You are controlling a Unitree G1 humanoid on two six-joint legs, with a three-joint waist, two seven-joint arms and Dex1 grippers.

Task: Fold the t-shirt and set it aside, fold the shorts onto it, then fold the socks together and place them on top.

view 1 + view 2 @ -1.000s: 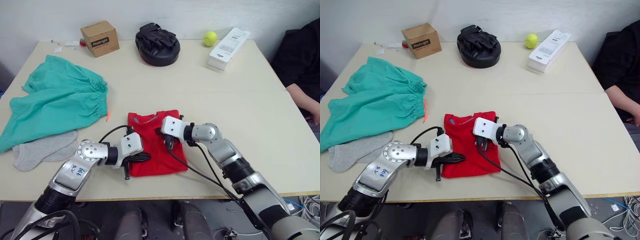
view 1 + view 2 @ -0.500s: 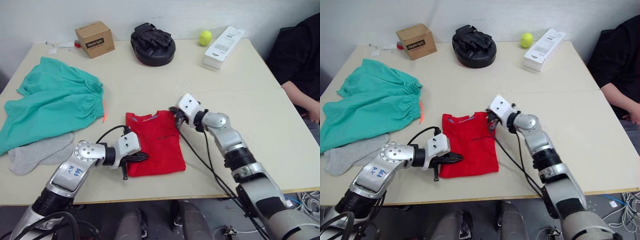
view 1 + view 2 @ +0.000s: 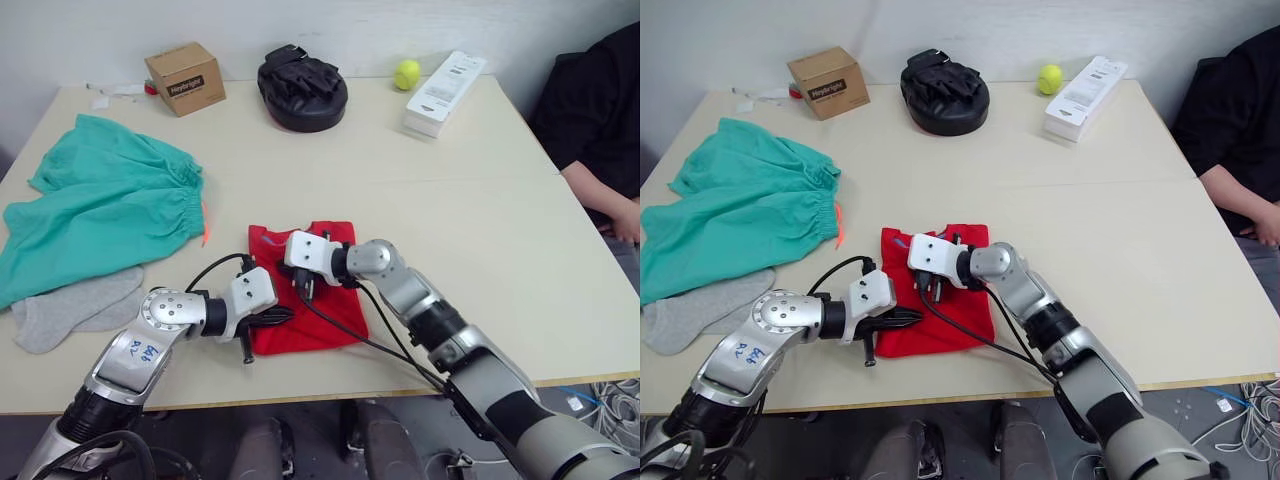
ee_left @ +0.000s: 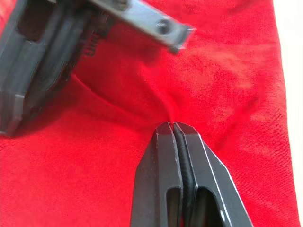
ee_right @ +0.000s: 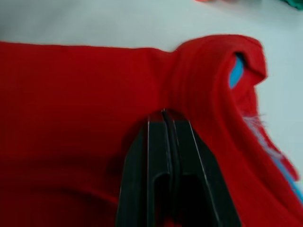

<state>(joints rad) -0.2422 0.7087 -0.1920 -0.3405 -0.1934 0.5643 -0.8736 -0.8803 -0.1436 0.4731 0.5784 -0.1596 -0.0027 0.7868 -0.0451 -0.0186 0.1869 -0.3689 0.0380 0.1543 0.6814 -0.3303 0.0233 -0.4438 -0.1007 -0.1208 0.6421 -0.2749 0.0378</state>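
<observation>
The red t-shirt lies folded into a small rectangle near the table's front edge, with its blue neck band showing at the far side. My left gripper is shut, pinching a fold on the shirt's left edge. Over the shirt's far left part, close to the collar, my right gripper is also shut on a ridge of red cloth. The teal-green shorts lie spread out at the left. Just in front of them are the grey socks, partly tucked under the shorts.
Along the far edge stand a cardboard box, a black padded mitt, a tennis ball and a long white box. A person in black sits at the right side. Bare table spreads right of the shirt.
My right gripper went from the shirt's middle out to its far right corner, then back left to the collar area. The left gripper stayed at the shirt's left edge. The camera shifted slightly.
</observation>
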